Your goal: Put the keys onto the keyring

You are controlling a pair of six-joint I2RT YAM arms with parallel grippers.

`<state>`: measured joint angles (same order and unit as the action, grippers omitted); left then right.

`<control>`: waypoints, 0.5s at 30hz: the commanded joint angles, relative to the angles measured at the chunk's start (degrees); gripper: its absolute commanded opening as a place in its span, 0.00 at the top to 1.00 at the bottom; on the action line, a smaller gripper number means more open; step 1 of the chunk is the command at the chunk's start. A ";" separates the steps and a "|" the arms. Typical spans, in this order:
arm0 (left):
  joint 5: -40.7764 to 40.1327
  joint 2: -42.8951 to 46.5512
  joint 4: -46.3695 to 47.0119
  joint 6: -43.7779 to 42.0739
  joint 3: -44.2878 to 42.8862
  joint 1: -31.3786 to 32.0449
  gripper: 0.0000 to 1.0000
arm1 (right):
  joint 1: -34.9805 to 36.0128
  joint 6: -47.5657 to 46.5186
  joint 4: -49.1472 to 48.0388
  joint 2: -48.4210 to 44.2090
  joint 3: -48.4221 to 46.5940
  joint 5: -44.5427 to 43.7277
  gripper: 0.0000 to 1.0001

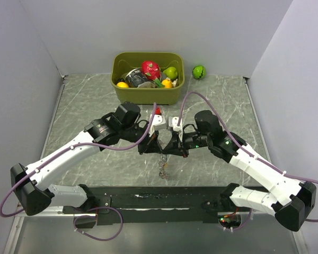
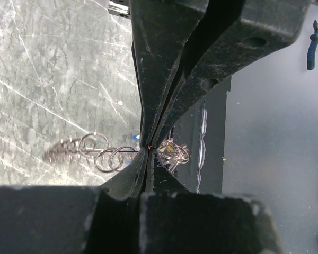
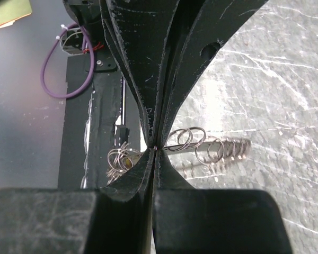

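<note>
Behind, olive bin (image 1: pixel 148 98) of toy fruits (image 1: pixel 151 69) (left fingers (image 2: pixel 155 79), right fingers (image 3: pixel 138 69) tight on keyring (image 1: pixel 162 165))

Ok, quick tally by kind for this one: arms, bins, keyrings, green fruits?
Arms: 2, left arm and right arm
Bin: 1
Keyring: 1, pinched by left pincer and right pincer
Green fruits: 2, one in the bin, one beside it
Total: 6

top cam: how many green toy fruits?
2. One green fruit lies inside the olive bin, right side; the other sits on the table right of it. More may be hidden inside.
</note>
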<state>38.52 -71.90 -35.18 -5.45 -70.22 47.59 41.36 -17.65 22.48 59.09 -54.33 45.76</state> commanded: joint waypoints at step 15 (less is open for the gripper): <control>-4.15 11.07 26.99 10.46 10.97 0.75 0.99 | -0.93 7.54 -13.86 -12.15 2.64 -9.63 0.46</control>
<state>35.97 -65.67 -20.67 0.38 -60.53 47.99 41.21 -12.78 15.44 50.37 -52.88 39.18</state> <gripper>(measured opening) 0.021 0.508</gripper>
